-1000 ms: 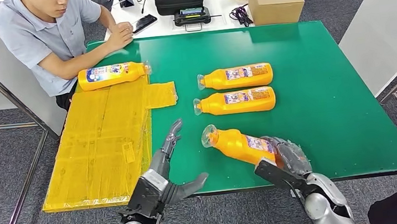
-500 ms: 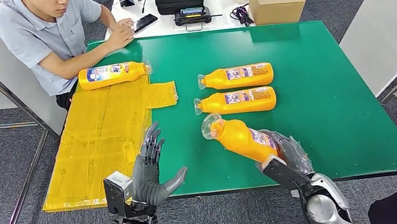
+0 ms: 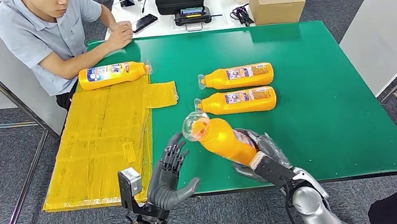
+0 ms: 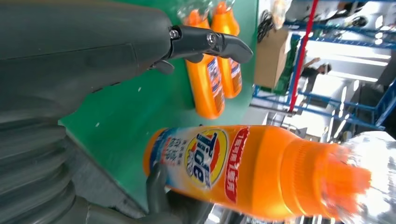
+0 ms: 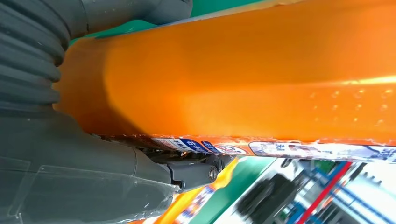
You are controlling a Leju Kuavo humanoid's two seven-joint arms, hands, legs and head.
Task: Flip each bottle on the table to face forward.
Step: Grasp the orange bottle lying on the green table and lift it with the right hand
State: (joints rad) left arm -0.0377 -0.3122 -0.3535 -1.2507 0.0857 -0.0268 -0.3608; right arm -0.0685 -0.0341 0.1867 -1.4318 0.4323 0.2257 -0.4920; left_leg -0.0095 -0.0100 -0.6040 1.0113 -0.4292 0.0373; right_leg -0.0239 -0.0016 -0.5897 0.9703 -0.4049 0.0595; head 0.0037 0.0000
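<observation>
My right hand point(image 3: 262, 152) grips 1 orange bottle point(image 3: 224, 139), lifted off the green table point(image 3: 323, 104).

The left wrist view shows its front label, which my head view hides. Since 1 second ago the bottle has risen and come beside my left hand point(image 3: 169, 173), fingers spread and holding nothing. 2 bottles point(image 3: 238, 88) lie beyond.

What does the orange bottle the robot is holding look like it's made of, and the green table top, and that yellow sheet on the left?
Held orange bottle: likely glossy opaque plastic, with highlights along its side, a printed label, and clear film over its cap. Green table top: smooth and slightly glossy, with blurred reflections at its far edge; material hard to tell. Yellow sheet: looks like cardboard wrapped in shiny yellow tape, with visible strip seams and wrinkles.
</observation>
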